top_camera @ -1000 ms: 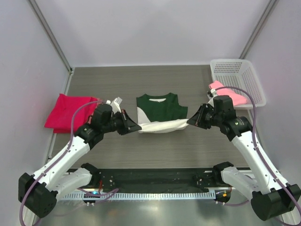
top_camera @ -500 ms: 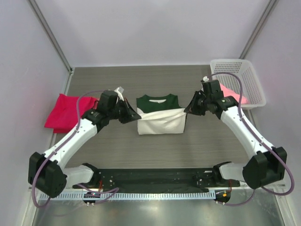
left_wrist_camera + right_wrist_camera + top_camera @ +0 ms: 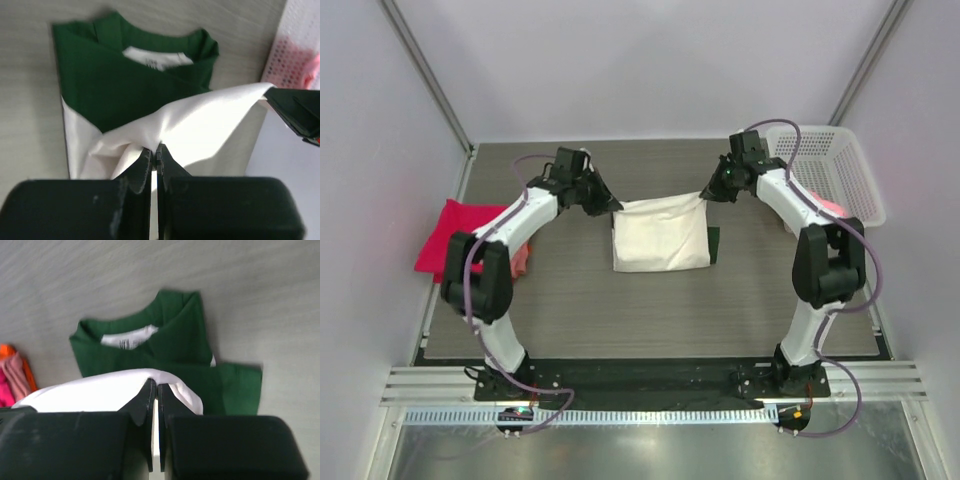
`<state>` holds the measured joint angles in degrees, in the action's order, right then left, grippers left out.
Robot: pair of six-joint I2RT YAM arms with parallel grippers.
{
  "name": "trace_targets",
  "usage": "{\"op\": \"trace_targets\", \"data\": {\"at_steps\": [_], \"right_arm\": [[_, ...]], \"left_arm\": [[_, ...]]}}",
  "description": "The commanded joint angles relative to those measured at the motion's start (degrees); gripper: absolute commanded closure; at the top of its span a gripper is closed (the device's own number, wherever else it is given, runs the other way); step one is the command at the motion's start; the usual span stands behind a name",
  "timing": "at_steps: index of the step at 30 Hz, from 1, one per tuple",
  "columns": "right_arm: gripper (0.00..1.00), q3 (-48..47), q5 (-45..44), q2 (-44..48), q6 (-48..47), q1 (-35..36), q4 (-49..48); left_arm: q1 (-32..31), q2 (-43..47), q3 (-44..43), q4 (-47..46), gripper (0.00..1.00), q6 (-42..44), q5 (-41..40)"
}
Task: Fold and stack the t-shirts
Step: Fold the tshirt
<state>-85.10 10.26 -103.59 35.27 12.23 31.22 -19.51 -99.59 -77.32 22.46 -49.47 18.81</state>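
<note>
Left arm (image 3: 525, 213) and right arm (image 3: 786, 200): glossy white links, chunky black joints (image 3: 830, 268), looping lilac cables (image 3: 775, 123); left tool (image 3: 156, 150) and right tool (image 3: 155, 387) matte black.

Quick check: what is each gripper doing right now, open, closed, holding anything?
Left gripper: closed, pinching the white edge of the t-shirt.
Right gripper: closed, pinching the white edge of the same t-shirt.

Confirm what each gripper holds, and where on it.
Both pinch the green-and-white t-shirt by its white lower edge: left gripper one corner, right gripper the other.
</note>
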Motion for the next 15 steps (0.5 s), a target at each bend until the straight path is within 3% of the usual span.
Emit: {"op": "trace_targets", "data": {"at_steps": [1,3,4,6,8,12,15], "right_arm": [[0.99,-7.0,0.2,-5.5,1.8,-1.3,-5.4],[0.76,-10.8,1.4,-10.7,3.1,-1.7,-8.4],[0.56,-11.7,0.5,-12.1,3.4,-1.6,-9.7],[0.31,-13.2,-0.2,-14.4,2.4,-1.7,-10.7],[0.28,-11.3,-1.6,-13.5,1.5,-1.6,-14.0],[0.28,1.0,-3.8,-6.1,-4.5,-1.6,-22.4],[0.31,3.4,-2.0,-4.8,-10.2,-1.8,-20.8]], "left_arm": [[2.2,-8.8,-7.0,-2.5,1.00,-0.3,1.3],[3.7,-12.9,-11.7,-3.6,0.95,-0.8,1.2],[4.0,-16.7,-13.3,-4.1,0.65,-0.8,0.7],[4.4,-19.1,-17.9,-3.6,0.40,1.4,-1.9],[4.5,-19.8,-18.7,-2.2,0.18,2.8,-3.1],[4.1,-15.2,-13.0,-2.8,0.16,5.7,-6.9],[3.8,-10.5,-7.4,-2.7,0.17,7.6,-10.4]]}}
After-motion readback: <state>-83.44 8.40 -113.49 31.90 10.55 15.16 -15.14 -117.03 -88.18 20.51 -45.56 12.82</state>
